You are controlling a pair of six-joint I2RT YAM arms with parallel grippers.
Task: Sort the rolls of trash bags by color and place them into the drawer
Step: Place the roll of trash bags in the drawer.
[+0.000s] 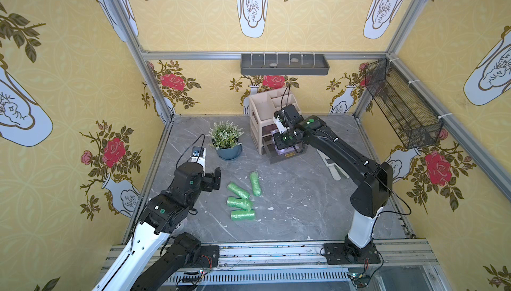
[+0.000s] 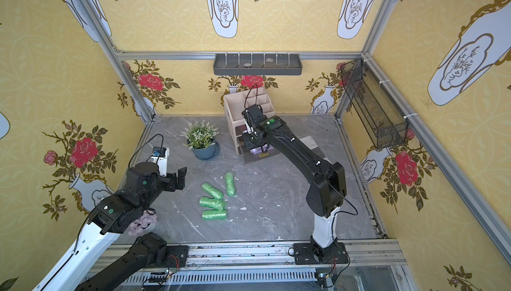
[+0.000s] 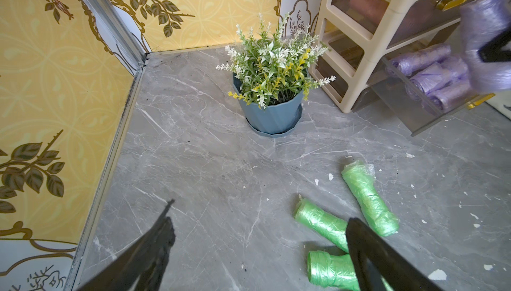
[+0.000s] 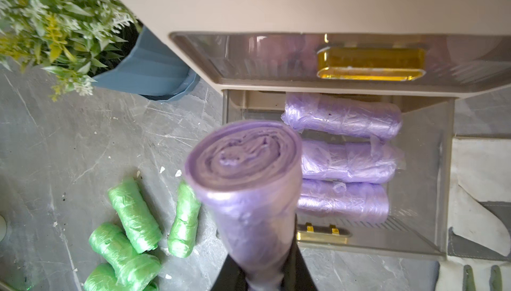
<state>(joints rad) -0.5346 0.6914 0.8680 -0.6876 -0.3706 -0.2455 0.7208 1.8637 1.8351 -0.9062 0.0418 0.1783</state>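
Lilac roll (image 4: 243, 192) pinched in right claw (image 4: 261, 273), over drawer (image 4: 423, 181)

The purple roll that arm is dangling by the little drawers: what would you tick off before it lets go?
1. Grip: the right gripper is shut on the lilac roll. Ok.
2. Drawer: the open drawer is pulled out below the roll. Ok.
3. Colour: the three lilac rolls lying inside match the held one. Ok.
4. Room: bare drawer floor shows beside those three. Probably ok.
5. Aim: whether the roll hangs fully inside the drawer's walls rather than over its side wall. Cannot tell.
6. Other arm: the left gripper is open, near the green rolls, away from the drawer. Ok.
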